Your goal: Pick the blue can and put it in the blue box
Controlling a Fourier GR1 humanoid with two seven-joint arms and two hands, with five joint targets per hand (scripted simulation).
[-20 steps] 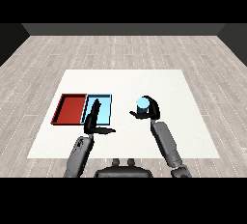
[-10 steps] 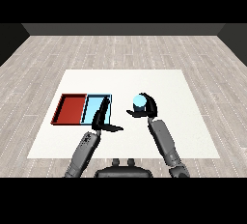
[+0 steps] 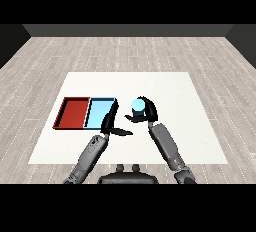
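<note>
Can (image 3: 138,107) sits in my R hand (image 3: 145,113), fingers curled round it, just right of blue tray (image 3: 101,111); L hand (image 3: 111,125), fingers straight, crowds tray's near corner, so I risk clipping it.

Both grey forearms come up from the lower corners and angle in toward the middle. The right hand (image 3: 145,112) sits a bit higher and further forward, fingers and thumb curled round the blue can (image 3: 138,106), holding it upright in front of the palm. The left hand (image 3: 111,126) is lower and just to its left, fingers straight and pointing forward, thumb sticking out sideways toward the right hand. The two hands are close but not touching
</note>
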